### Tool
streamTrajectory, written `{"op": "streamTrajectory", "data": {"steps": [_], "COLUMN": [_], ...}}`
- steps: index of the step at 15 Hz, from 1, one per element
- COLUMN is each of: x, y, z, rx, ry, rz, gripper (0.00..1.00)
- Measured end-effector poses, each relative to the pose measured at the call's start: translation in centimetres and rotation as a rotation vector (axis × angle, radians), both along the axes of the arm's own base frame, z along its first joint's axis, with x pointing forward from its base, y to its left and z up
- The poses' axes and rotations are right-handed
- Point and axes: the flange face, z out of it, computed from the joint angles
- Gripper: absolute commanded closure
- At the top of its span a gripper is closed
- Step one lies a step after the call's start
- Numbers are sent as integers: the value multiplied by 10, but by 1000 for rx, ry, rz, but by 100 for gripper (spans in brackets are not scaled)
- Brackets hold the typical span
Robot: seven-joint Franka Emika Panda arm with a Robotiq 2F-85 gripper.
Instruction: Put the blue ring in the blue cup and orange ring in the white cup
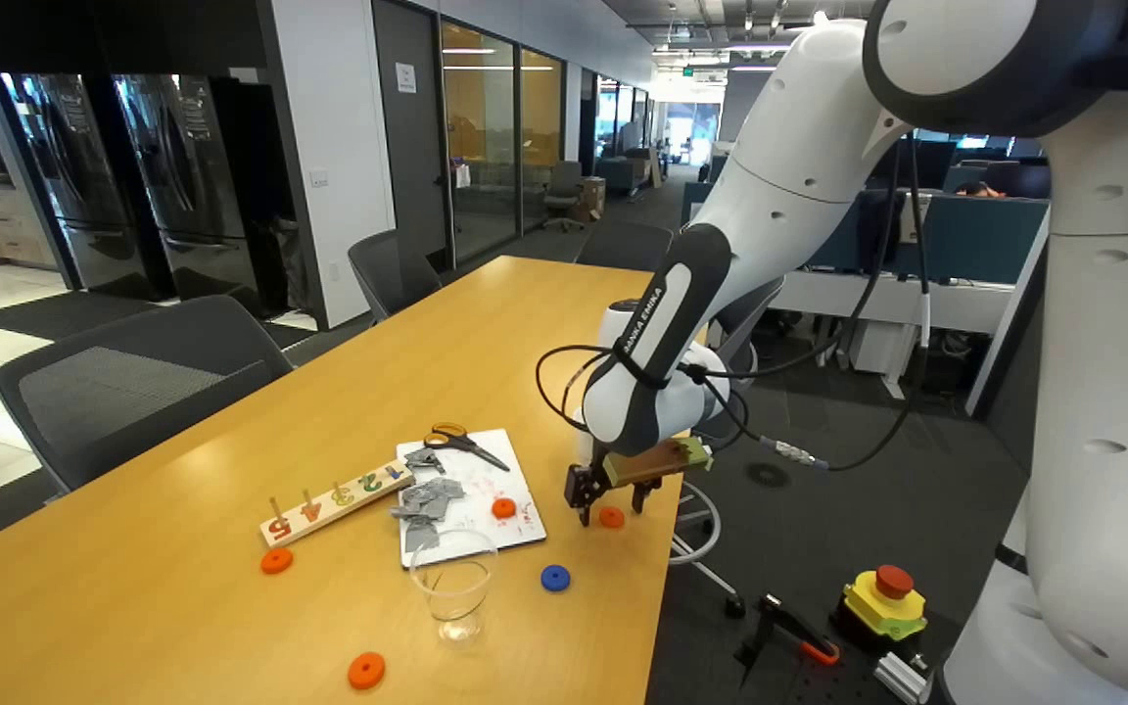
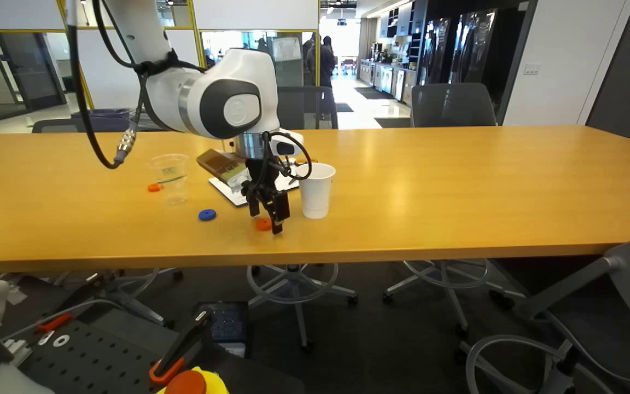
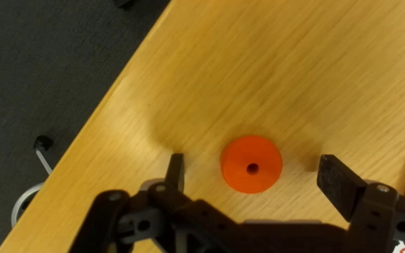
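An orange ring (image 3: 251,181) lies flat on the table, and it shows in both exterior views (image 1: 611,520) (image 2: 262,225). My gripper (image 3: 251,155) is open, with one finger on each side of this ring and a gap to both. Its fingertips (image 2: 266,221) are low, close to the table. The blue ring (image 1: 555,579) lies flat nearby, also in an exterior view (image 2: 207,215). The see-through cup (image 1: 453,592) stands upright beyond it (image 2: 174,183). The opaque white cup (image 2: 316,192) stands upright close beside the gripper; the arm mostly hides it in the other exterior picture.
More orange rings lie on the table (image 1: 365,671) (image 1: 276,560), and one (image 1: 503,507) on a white board (image 1: 486,460) with scissors (image 1: 466,446) and grey scraps (image 1: 427,497). A wooden peg strip (image 1: 339,501) touches the board. The table edge (image 3: 118,82) is near the gripper.
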Motion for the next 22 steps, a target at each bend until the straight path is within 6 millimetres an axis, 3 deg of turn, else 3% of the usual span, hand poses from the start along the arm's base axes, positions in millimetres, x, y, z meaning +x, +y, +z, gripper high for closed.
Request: {"op": "streamTrajectory", "data": {"steps": [1,8,12,16,19,22], "x": [0,3,7,21,43,64], "y": [0,-5,-1,17,31,29], "z": [0,5,8,19,51,97], "rx": [2,7,16,47,54,33], "ry": [-1,-13,-16,-3,-38,-106], "rz": [2,5,24,119,175,189], "gripper": [29,81,83,83,83,83]}}
